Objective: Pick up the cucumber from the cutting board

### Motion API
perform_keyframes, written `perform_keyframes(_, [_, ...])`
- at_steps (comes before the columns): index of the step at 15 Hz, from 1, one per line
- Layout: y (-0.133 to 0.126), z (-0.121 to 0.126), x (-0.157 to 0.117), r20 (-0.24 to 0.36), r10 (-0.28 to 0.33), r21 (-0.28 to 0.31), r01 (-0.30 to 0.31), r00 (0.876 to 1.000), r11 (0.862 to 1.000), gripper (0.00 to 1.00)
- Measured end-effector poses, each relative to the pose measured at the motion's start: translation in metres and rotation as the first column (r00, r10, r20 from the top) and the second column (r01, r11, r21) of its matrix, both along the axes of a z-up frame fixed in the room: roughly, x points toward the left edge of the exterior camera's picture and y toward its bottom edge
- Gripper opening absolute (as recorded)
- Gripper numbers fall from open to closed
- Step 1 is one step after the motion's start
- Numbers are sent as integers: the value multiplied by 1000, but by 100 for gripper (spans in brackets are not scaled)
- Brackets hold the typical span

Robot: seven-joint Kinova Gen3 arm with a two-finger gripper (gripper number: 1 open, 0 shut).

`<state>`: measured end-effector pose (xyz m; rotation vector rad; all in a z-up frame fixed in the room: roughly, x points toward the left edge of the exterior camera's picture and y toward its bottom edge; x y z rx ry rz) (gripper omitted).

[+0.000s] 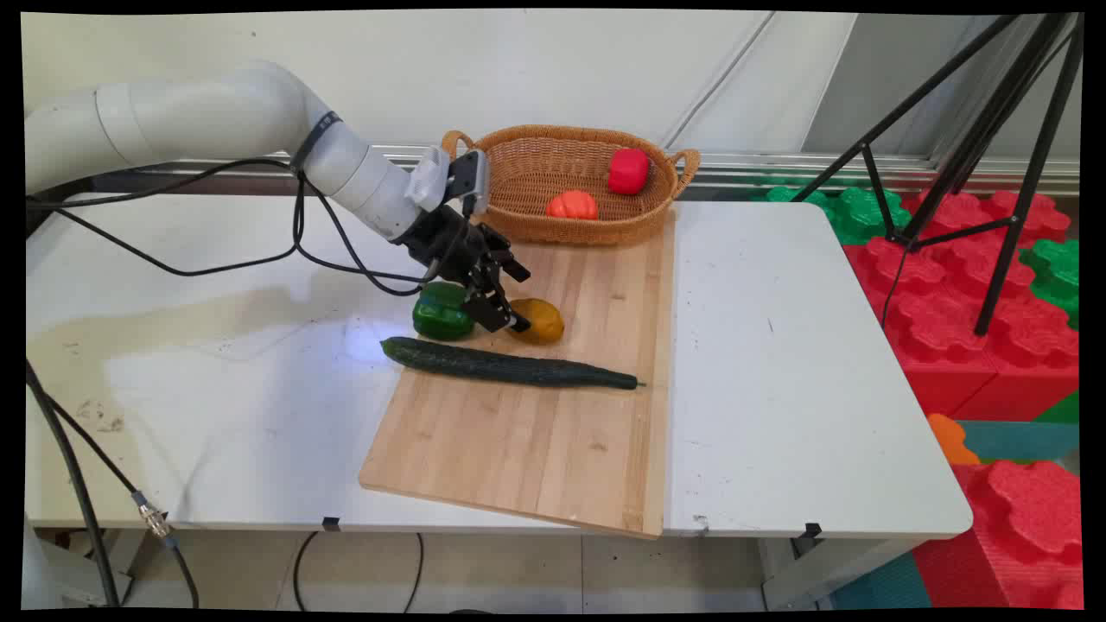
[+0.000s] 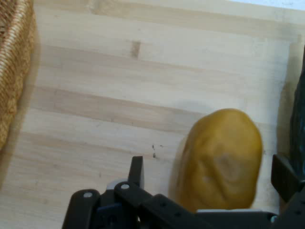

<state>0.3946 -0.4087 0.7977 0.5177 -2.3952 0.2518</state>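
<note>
Right now my claw [image 1: 510, 298] is low over the wooden cutting board [image 1: 536, 432], fingers spread wide, with one yellow-brown potato [image 1: 539, 320] sitting between them. In the hand view one fingertip [image 2: 137, 170] stands on one side of the potato [image 2: 220, 160] and the other finger shows at the opposite side, near the picture's right edge; I cannot tell whether either pad is touching the skin. The potato rests on the board, not lifted.

Just to the left of my claw lies one green bell pepper [image 1: 443, 312], at the board's left edge and close beside the potato. On the near side of both lies one long dark cucumber [image 1: 510, 366], stretched left to right across the board, its left tip reaching the board's edge.

Farther off, at the far end of the board, stands one wicker basket [image 1: 518, 173] with two handles. Two things lie in it: one orange pumpkin-shaped piece [image 1: 572, 206] towards the near wall and one red bell pepper [image 1: 628, 170] towards the far right.

All of this sits on one white table [image 1: 795, 363]. To the right of the table, on the floor, lie red and green foam blocks [image 1: 959, 285], and one black tripod [image 1: 994, 130] stands over them.
</note>
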Motion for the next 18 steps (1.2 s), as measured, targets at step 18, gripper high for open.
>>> perform_keyframes(18, [46,90,71,-88,-19,20,21,996,1000,100])
